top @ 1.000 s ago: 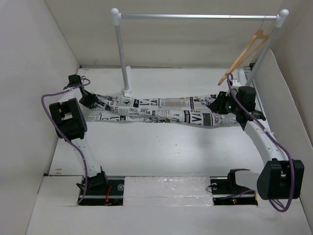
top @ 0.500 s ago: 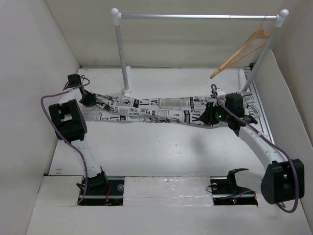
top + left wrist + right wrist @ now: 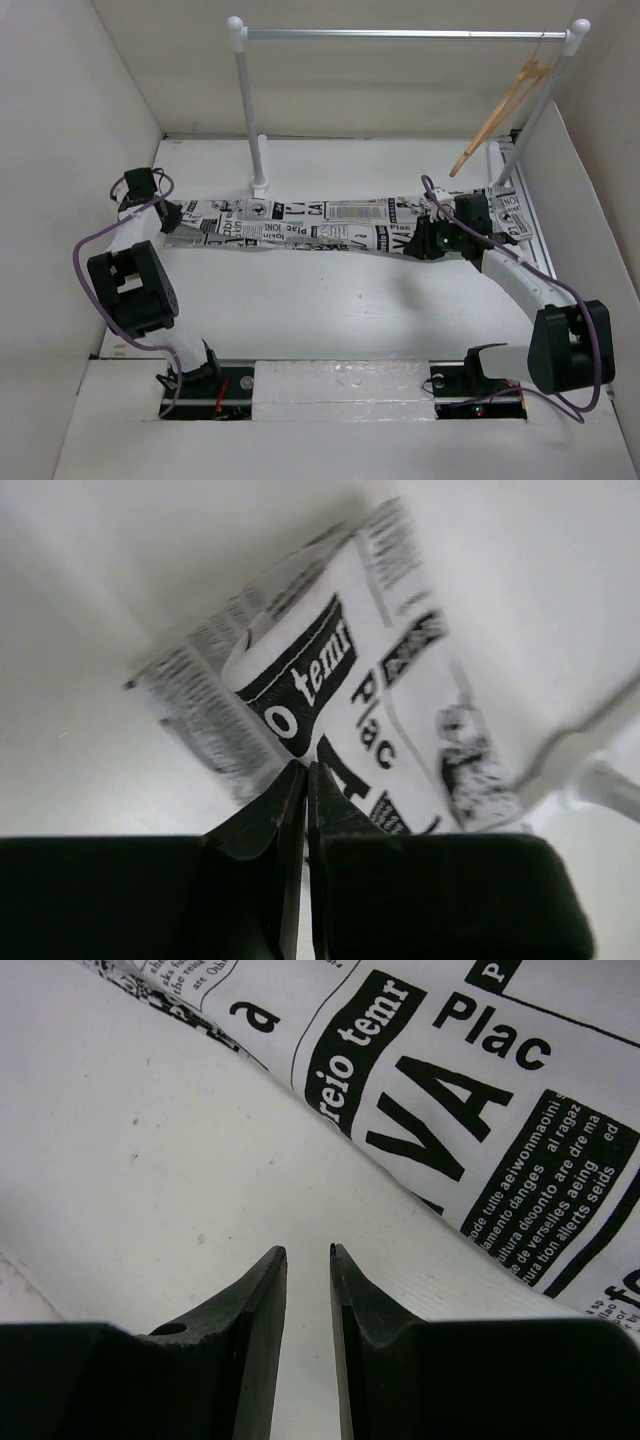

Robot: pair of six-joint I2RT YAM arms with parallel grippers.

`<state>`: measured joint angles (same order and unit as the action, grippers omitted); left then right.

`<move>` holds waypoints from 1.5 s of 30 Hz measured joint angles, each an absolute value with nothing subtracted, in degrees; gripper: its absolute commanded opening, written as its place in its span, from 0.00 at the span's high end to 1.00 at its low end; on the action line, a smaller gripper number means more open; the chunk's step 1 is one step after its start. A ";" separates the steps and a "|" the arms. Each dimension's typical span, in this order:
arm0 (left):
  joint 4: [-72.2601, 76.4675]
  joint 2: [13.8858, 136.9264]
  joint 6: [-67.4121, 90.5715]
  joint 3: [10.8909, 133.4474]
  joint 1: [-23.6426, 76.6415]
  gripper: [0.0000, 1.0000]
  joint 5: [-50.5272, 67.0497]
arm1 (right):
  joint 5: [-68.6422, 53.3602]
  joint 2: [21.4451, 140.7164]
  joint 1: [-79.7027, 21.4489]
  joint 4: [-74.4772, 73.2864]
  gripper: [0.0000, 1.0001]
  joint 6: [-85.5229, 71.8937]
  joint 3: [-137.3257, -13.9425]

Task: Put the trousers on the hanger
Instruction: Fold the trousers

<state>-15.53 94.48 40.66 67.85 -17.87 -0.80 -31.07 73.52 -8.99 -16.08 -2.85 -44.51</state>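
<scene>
While soft newsprint-patterned trousers (image 3: pixel 320 228) lie flat, left hand (image 3: pixel 305 768) pinches their edge (fingers together), right hand (image 3: pixel 307 1251) narrowly parted, empty

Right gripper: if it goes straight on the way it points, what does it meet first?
Probably the bare table, just short of the folded edge of the trousers. The right gripper is open and empty; depth is unclear, so fabric could come first.

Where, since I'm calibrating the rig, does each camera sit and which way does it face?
Top: above and behind left arm and right arm, both in view, facing down on table, trousers, hanger.
Left wrist: on the left arm, facing along left gripper, shut on a trousers end.
Right wrist: facing down past open right gripper at table beside trousers.
Shared: all three show trousers.
</scene>
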 measured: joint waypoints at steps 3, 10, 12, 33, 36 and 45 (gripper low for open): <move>-15.46 94.78 41.54 62.08 -20.36 0.88 -0.91 | -31.90 73.56 -8.14 -16.38 0.70 -1.10 -44.51; -15.46 96.16 41.67 59.46 -25.36 0.55 -0.60 | -33.15 73.56 -7.09 -18.02 0.47 1.15 -44.62; -15.11 96.16 41.36 59.46 -25.26 0.50 -0.51 | -33.06 73.54 -7.07 -18.68 0.37 1.21 -44.64; -3.46 97.27 41.63 52.86 -25.23 0.48 15.70 | -35.59 70.35 25.02 -6.87 0.21 -23.20 -27.35; -2.55 98.13 41.36 52.86 -25.21 0.78 16.08 | -34.09 73.23 25.17 0.62 0.24 -27.90 -26.11; -4.84 101.65 41.06 56.80 -25.08 1.00 15.40 | -29.50 84.68 25.87 13.80 1.00 -36.03 -25.98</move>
<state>-4.84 101.65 41.06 56.80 -25.08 15.40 -29.50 84.68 25.87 13.80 -36.03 -25.98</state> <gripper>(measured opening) 0.010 0.015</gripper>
